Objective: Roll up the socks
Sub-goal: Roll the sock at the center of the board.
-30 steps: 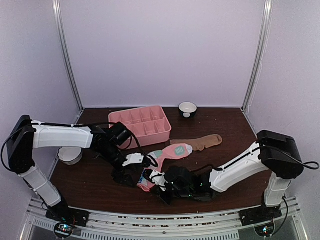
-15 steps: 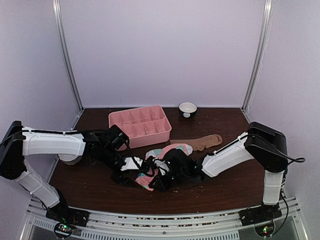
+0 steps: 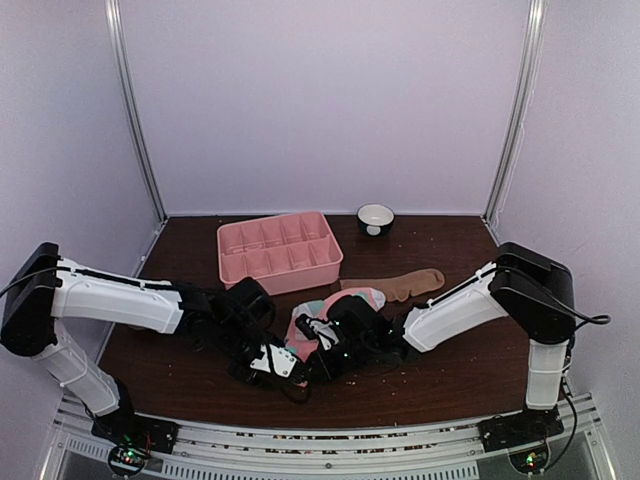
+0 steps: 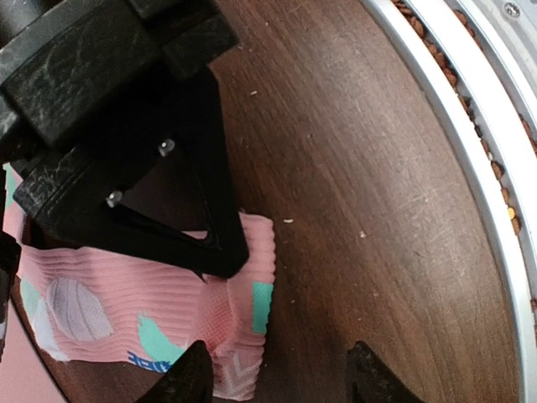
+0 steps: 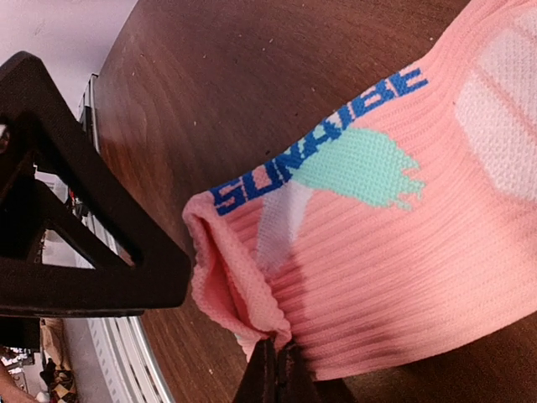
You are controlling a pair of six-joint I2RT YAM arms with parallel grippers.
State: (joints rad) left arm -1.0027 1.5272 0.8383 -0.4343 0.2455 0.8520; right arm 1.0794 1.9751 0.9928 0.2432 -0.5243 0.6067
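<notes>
top view: we log the pink ribbed fabric sock with teal and white patches (image 3: 345, 298) bunched at 5 o'clock of the pink compartmented plastic tray (image 3: 285, 277). the plain tan-brown fabric sock (image 3: 405, 284) lies flat at the pink sock's 2 o'clock, just beside.

left wrist: left gripper (image 4: 277, 382) spread, holding nothing, cuff by its 9 o'clock finger.

right wrist: right gripper (image 5: 273, 369) clenched on a thin cuff fold.

risk, we judge: the pinch slips and the fold unfurls; left fingers closing could strike the right finger, or miss.
</notes>
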